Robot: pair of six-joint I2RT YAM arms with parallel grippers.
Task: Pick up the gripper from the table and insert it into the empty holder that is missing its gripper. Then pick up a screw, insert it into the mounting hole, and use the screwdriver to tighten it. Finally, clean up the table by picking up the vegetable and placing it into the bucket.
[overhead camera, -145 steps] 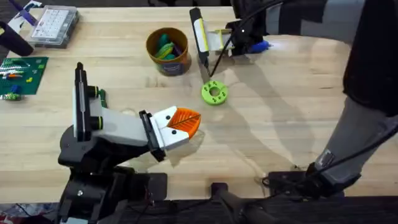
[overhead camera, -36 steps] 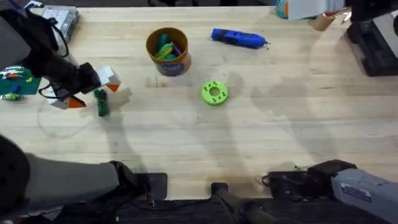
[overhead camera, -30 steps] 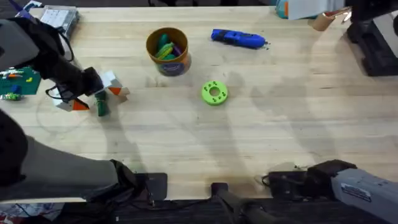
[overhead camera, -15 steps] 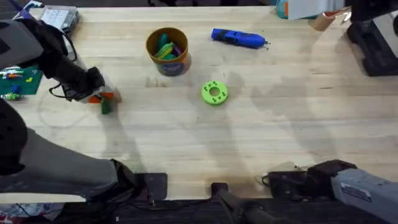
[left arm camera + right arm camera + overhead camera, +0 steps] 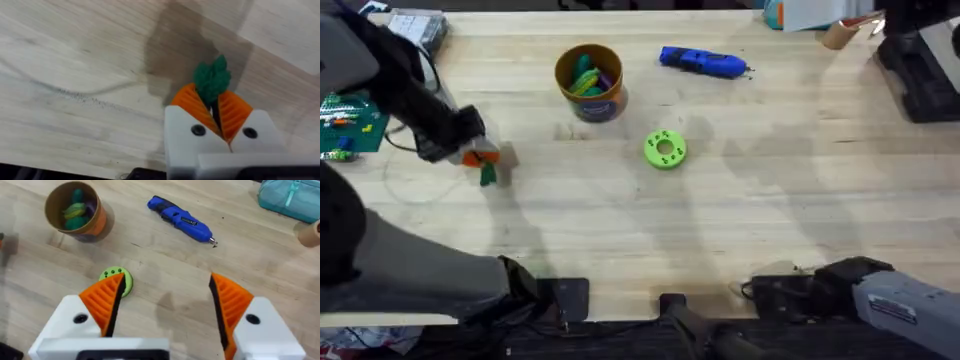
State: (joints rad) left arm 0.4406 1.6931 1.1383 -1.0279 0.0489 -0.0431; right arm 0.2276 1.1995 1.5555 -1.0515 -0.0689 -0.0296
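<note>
Left gripper [image 5: 218,116]: 2 orange pads clamped on the vegetable [image 5: 212,79], well left of the bucket [image 5: 589,81]; right gripper [image 5: 167,311]: fingers wide apart; screwdriver [image 5: 703,61]: lying flat, right of bucket.

The blue pen-shaped screwdriver [image 5: 704,62] lies flat on the far side of the counter, its thin bit pointing right. Left of it the round orange bucket [image 5: 589,82] stands upright with colourful pieces inside. The small dark green vegetable [image 5: 212,79] sits pinched between the left tool's [image 5: 216,111] orange pads
</note>
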